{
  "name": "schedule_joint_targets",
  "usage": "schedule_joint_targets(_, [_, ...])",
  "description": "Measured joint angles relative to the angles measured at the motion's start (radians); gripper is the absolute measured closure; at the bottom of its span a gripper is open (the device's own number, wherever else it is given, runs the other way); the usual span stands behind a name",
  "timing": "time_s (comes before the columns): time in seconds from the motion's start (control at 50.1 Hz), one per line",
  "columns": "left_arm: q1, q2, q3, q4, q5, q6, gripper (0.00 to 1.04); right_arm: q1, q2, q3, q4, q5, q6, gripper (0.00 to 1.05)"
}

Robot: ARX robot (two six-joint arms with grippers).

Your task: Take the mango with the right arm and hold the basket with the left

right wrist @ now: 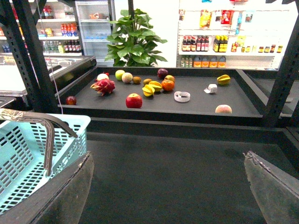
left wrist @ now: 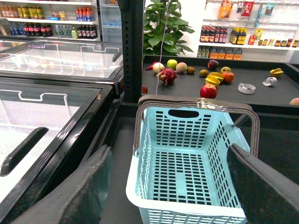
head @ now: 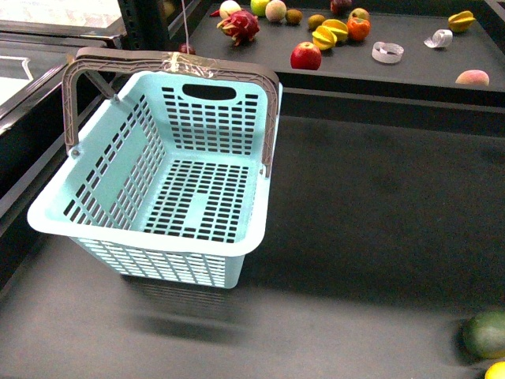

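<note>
Dark counter [head: 371,205] bears the basket [head: 209,118], green fruit [head: 484,333] and mango [head: 496,371].

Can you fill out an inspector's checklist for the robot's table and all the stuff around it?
Surface: dark tabletop.
Job's things: mango, just a yellow edge at the front right corner; basket, turquoise, empty, handles up.
Clutter: green fruit beside the mango; red apple, dragon fruit and more fruit on the back tray.
Grippers: left gripper open, basket before it; right gripper open, empty.
Cables: thin cord hanging at the back.
Surroundings: shop shelves, plant, freezers.
</note>
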Motion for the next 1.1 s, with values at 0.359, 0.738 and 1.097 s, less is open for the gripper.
schedule_joint_targets(0.359, [0.0,0.0,0.0,0.0,0.0,0.001,0.06,0.0,0.0,0.0,0.0,0.0,0.0,0.08])
schedule_joint_targets(0.738, [-0.12,0.344,0.025,0.243,-0.116,-0.455,0.06,0.0,0.0,0.0,0.0,0.0,0.0,0.08])
schedule_joint_targets(1.097, [-0.264,1.531,0.547,0.707,-0.136,-0.888,0.06,0.0,0.0,0.0,0.0,0.0,0.0,0.08])
